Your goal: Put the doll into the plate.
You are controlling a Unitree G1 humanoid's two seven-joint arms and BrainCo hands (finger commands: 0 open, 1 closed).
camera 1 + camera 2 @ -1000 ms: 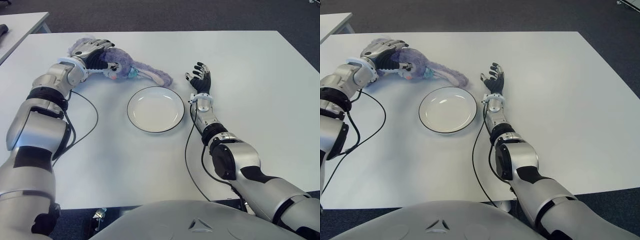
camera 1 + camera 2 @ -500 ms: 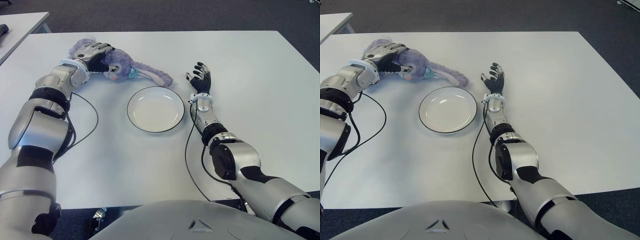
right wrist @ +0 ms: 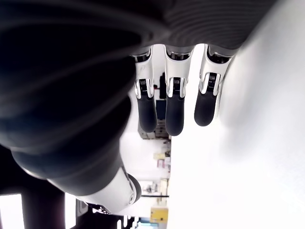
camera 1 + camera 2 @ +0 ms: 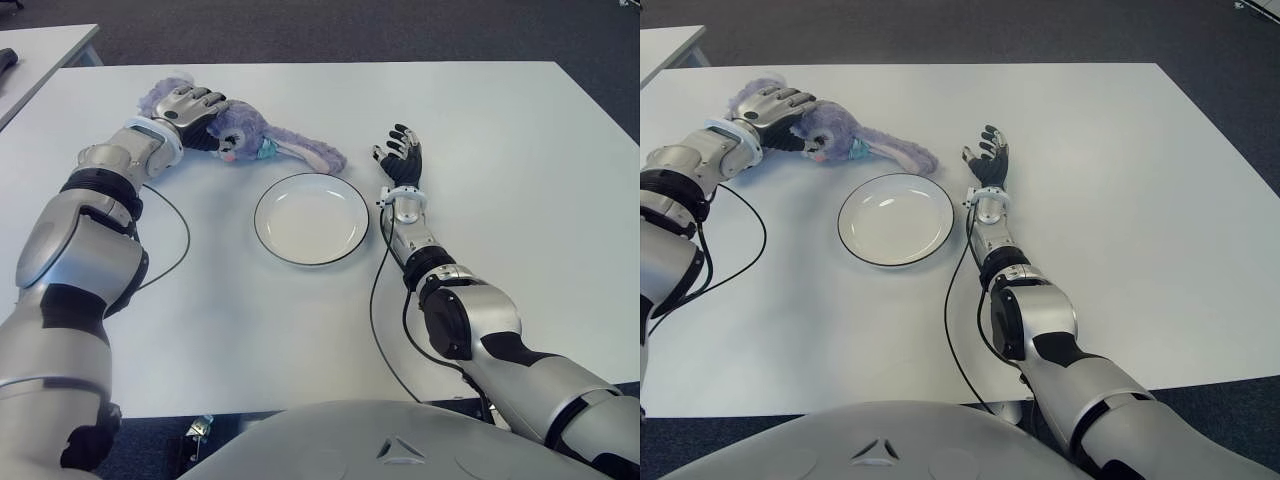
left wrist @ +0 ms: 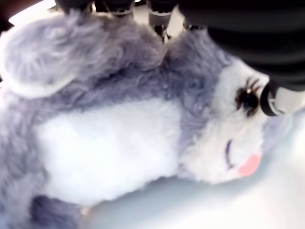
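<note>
A purple and white plush rabbit doll (image 4: 250,130) lies on the white table (image 4: 510,140) at the far left, its long ears stretching toward the plate. My left hand (image 4: 190,103) sits over the doll's body with the fingers spread open; the left wrist view shows the doll's belly and face (image 5: 119,143) filling the frame under the fingers. The white plate (image 4: 311,220) with a dark rim stands empty in the middle, in front of the doll's ears. My right hand (image 4: 402,152) shows just right of the plate, its fingers (image 3: 174,105) stretched out and holding nothing.
A black cable (image 4: 186,235) loops on the table beside my left forearm, and another runs along my right forearm (image 4: 378,290). The corner of a second table (image 4: 40,45) shows at the far left. Dark carpet lies beyond the far edge.
My left hand has turned and come down a little on the doll, leaving more of the doll's face uncovered. The right arm and the plate have not moved.
</note>
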